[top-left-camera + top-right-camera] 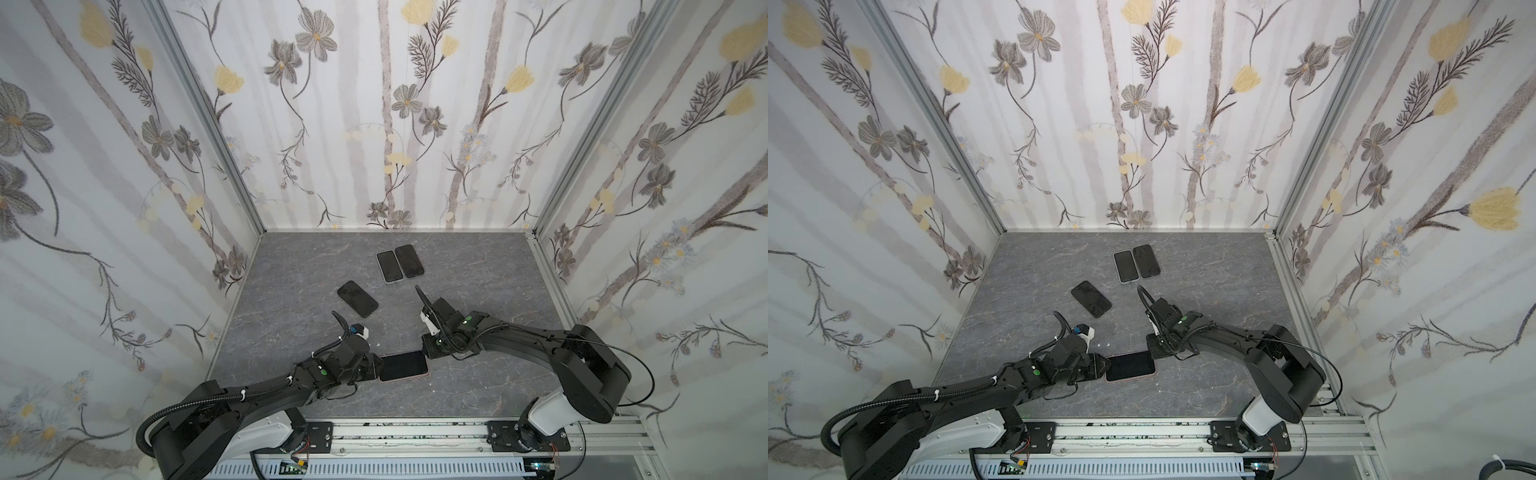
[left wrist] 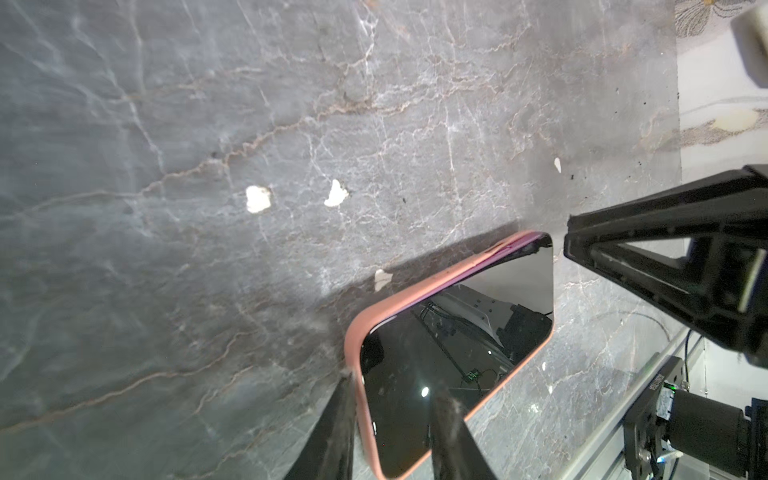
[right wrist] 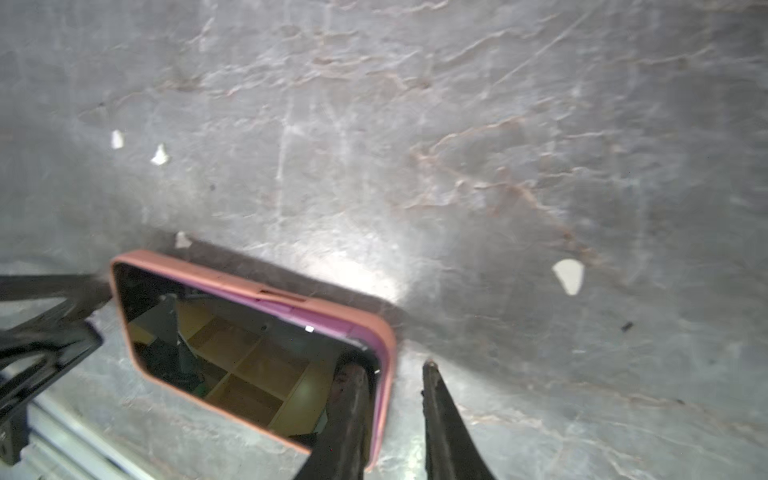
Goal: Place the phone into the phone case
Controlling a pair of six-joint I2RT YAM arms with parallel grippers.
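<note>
Lying low along the grey, veined table [image 1: 291,266], the left gripper [image 1: 375,368] meets the left short end of the cased handset. Its fingers [image 2: 338,432] stand apart astride a corner, one against the outer wall and one over the glass; whether they actually pinch I cannot tell. I judge it is placed there to stop everything sliding under a push from the other side. Between the arms, near the front edge, the phone [image 1: 402,365] lies face up inside the phone case [image 2: 352,353]. The phone is a smooth, black, mirror-like slab with rounded corners, and the case is a matte salmon-pink shell that looks soft and rubbery. Along the far long side a purple strip of the phone's own edge shows above the pink lip, so that side seems not fully seated. At the right end the right gripper [image 1: 428,352] has its jaws parted: one finger over the screen corner, the other just outside the case, with bare table between. That placing suits pressing the proud corner home.
</note>
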